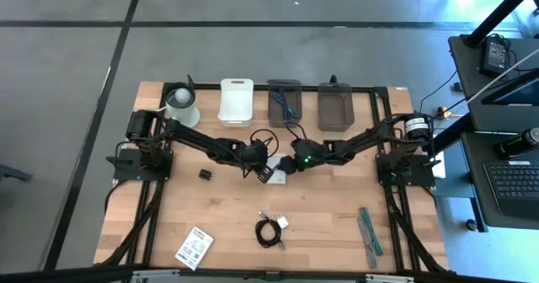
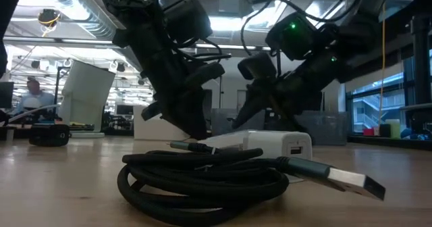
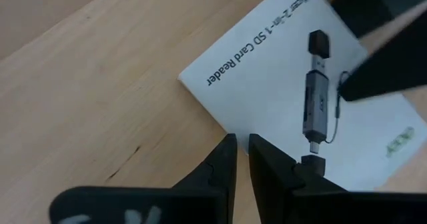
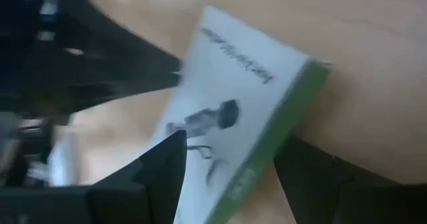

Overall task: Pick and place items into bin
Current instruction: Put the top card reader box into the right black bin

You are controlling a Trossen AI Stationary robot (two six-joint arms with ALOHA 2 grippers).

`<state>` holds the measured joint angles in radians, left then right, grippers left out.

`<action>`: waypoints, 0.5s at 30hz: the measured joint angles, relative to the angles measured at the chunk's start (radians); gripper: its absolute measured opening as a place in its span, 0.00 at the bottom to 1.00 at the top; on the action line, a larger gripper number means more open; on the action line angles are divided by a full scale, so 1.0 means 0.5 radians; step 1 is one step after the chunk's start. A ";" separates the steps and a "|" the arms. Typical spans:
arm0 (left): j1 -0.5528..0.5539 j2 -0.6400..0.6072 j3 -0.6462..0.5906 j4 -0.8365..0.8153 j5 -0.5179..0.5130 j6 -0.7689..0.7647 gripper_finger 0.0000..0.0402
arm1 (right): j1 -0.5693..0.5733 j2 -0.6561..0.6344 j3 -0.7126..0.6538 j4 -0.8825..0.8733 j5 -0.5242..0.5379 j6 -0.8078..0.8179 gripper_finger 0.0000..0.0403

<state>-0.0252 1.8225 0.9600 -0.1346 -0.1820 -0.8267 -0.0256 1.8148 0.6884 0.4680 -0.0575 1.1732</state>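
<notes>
You have a white SD card reader box (image 3: 280, 84) with a green edge at the bench's middle, a black coiled cable (image 1: 269, 231) nearer the front, a small black cube (image 1: 205, 175) to the left, a white printed packet (image 1: 194, 247) front-left, and teal strips (image 1: 369, 232) front-right.

Both arms are black, built of chunky jointed segments that run from square bases bolted at the table's two sides. The left arm (image 1: 202, 141) carries a black cylindrical motor housing at its shoulder; the right arm (image 1: 362, 140) has a similar drum with a pale label on it. A small green light glows on the right wrist. Thin black cables loop loosely above both wrists. The left gripper (image 3: 240, 159) has flat, matte black wedge-shaped fingers; the right gripper (image 4: 230, 177) looks the same, though blurred.
</notes>
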 joint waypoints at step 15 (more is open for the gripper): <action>0.011 -0.084 0.008 -0.049 0.031 0.143 0.10 | -0.002 0.017 0.005 0.120 -0.080 -0.067 0.10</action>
<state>-0.0196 1.7804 0.9642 -0.1589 -0.1667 -0.7552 -0.0265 1.8231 0.6910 0.5278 -0.0976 1.1397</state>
